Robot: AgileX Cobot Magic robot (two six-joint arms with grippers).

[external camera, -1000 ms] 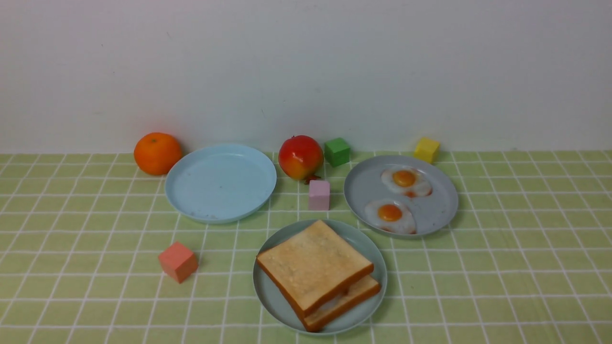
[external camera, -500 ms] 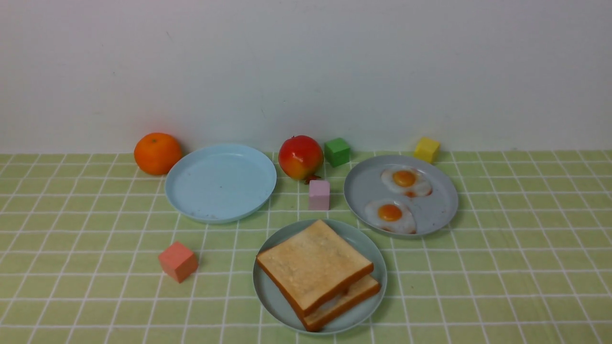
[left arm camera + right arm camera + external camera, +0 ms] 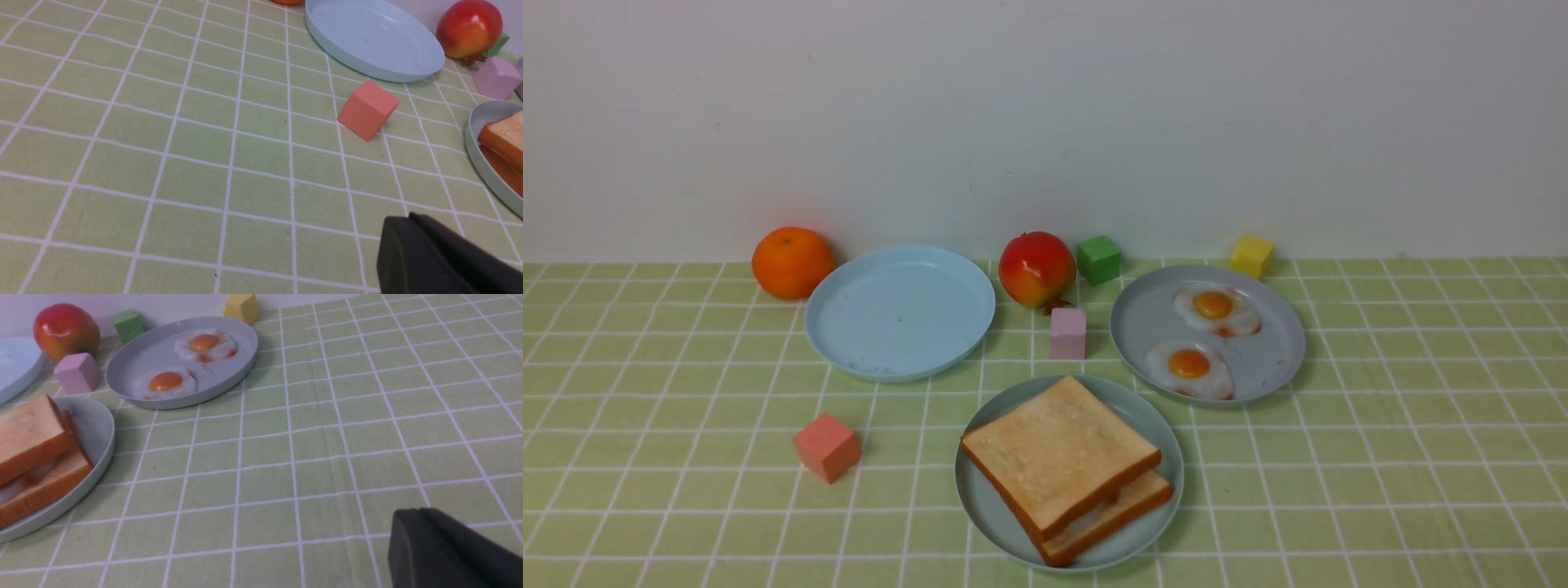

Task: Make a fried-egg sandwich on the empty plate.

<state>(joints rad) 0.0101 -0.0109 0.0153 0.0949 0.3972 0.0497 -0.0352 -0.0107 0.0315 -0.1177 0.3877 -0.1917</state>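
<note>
Sandwich [image 3: 1066,468]: two toast slices stacked on the teal plate [image 3: 983,510], nearest the robot at table centre; a pale layer, apparently an egg, shows in the gap between the slices, though most of it is covered.
Teal plate, hidden parts: the toast covers most of its floor; in both wrist views it is cut off by the picture edge.
Grey plate [image 3: 1258,371]: behind and to the right of the teal plate, carrying two fried eggs [image 3: 1189,367] lying apart from each other.
Blue plate [image 3: 898,310]: behind and to the left, nothing on it.
Pink cube [image 3: 1067,332]: between the blue and grey plates, just behind the teal plate.
Apple [image 3: 1036,268]: behind the pink cube, near the wall.
Green cube [image 3: 1098,259]: just right of the apple.
Yellow cube [image 3: 1251,256]: behind the grey plate's far rim.
Orange [image 3: 792,261]: left of the blue plate, near the wall.
Salmon cube [image 3: 827,447]: alone on the checked cloth [image 3: 1421,457], left of the teal plate.
Left gripper [image 3: 433,257]: a dark mass low in its wrist view, over bare cloth; fingers pressed together, holding nothing.
Right gripper [image 3: 441,551]: likewise a dark mass over bare cloth; fingers nearly together, nothing between them.
Front view: neither arm appears.
</note>
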